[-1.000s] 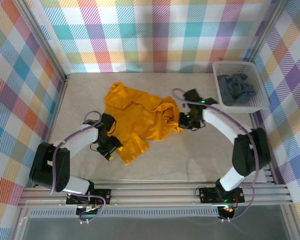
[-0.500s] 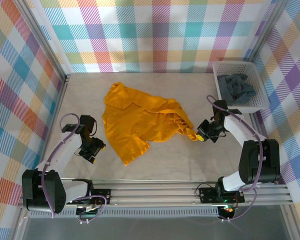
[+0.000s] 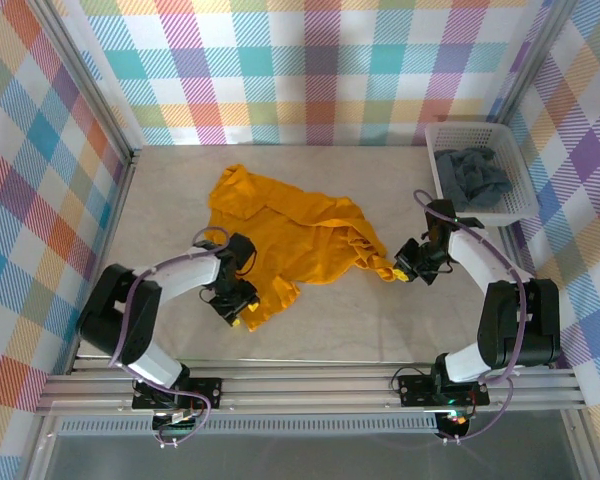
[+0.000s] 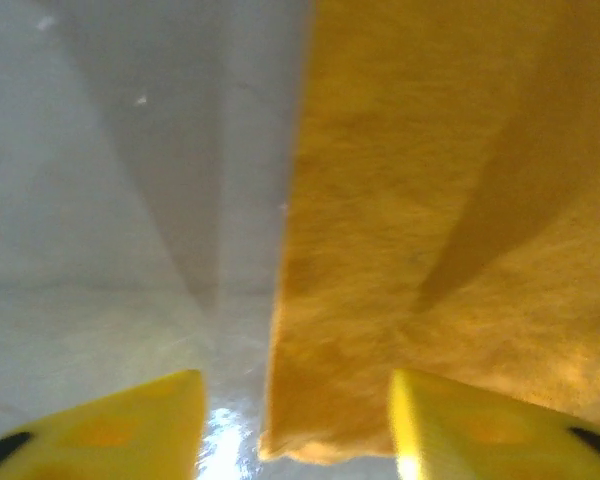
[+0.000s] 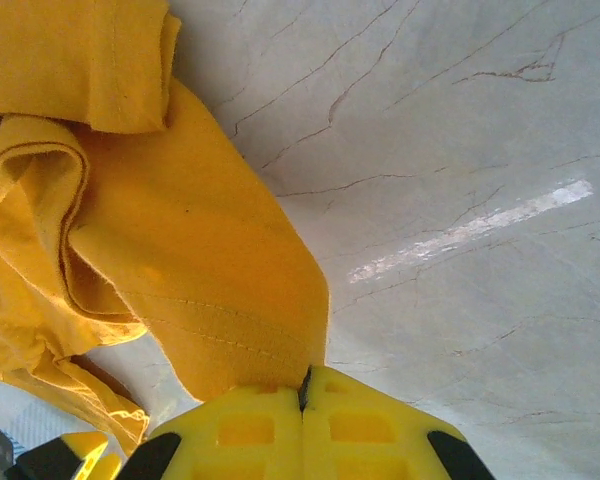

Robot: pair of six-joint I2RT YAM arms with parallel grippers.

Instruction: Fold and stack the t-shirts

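The soft, crumpled mustard-orange t-shirt (image 3: 290, 235) is spread mid-table, with bare marbled table (image 3: 380, 325) seen on every side. Its right edge is pinched in the closed right gripper (image 3: 393, 272). Its near hem is straddled by the parted fingers of the left gripper (image 3: 236, 316). The dark slate-grey t-shirt (image 3: 470, 178) is heaped in the white lattice basket (image 3: 521, 206), far right.

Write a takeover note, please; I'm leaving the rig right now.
Left gripper: open, straddling the near hem of the orange shirt.
Right gripper: shut on that shirt's right edge.
It lies crumpled on the table; the grey shirt is in the basket.
Done: nothing folded or stacked.
Left: flatten and fold orange, fetch and fold grey, stack.
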